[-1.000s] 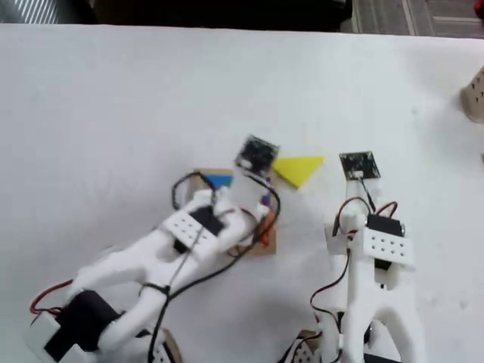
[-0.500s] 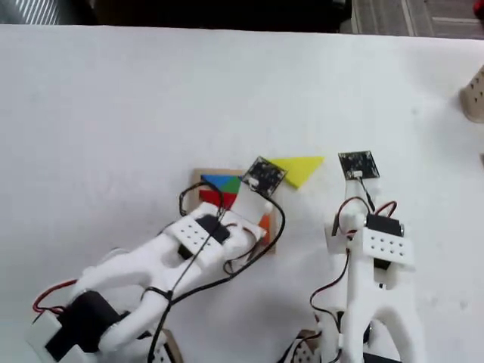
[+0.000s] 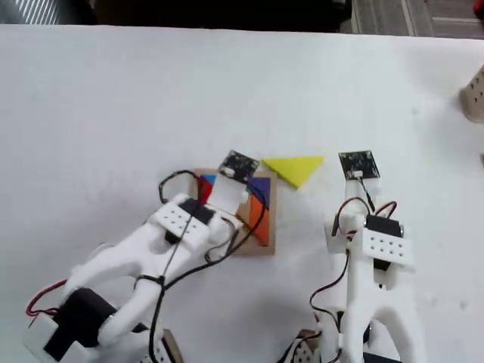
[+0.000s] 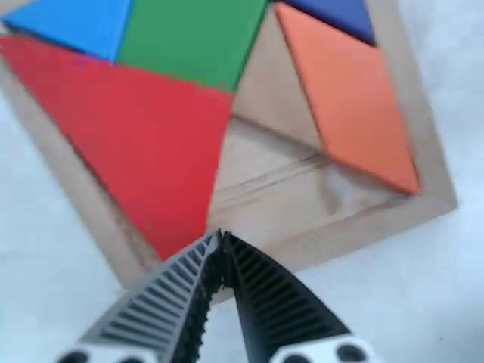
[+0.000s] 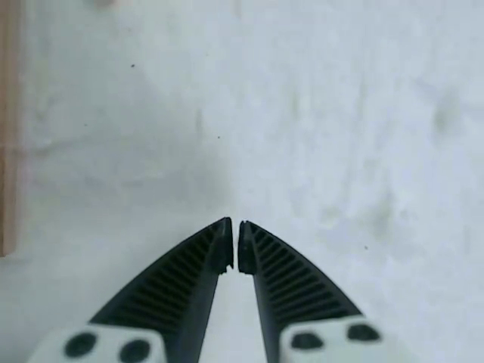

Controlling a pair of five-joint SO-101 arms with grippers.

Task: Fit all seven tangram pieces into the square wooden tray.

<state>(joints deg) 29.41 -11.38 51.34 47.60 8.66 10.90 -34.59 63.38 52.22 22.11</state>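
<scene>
The square wooden tray (image 4: pixel 432 198) holds a large red triangle (image 4: pixel 151 144), a light blue triangle (image 4: pixel 79 23), a green piece (image 4: pixel 193 34), an orange parallelogram (image 4: pixel 352 106) and a dark blue piece (image 4: pixel 340 11). A bare triangular gap (image 4: pixel 280 189) lies between the red and orange pieces. My left gripper (image 4: pixel 223 240) is shut and empty, its tips over the tray's rim beside the red triangle's corner. A yellow triangle (image 3: pixel 295 168) lies on the table just past the tray's (image 3: pixel 268 246) far right corner. My right gripper (image 5: pixel 235 227) is shut over bare table.
The left arm (image 3: pixel 174 234) covers much of the tray from above. The right arm (image 3: pixel 374 249) stands right of the yellow triangle. A wooden edge (image 5: pixel 7 151) shows beside the right gripper. A tan perforated object (image 3: pixel 475 94) sits at the table's right edge.
The left arm's wrist has swung left over the tray, uncovering the orange and dark blue pieces. The yellow triangle and the right arm have stayed put.
</scene>
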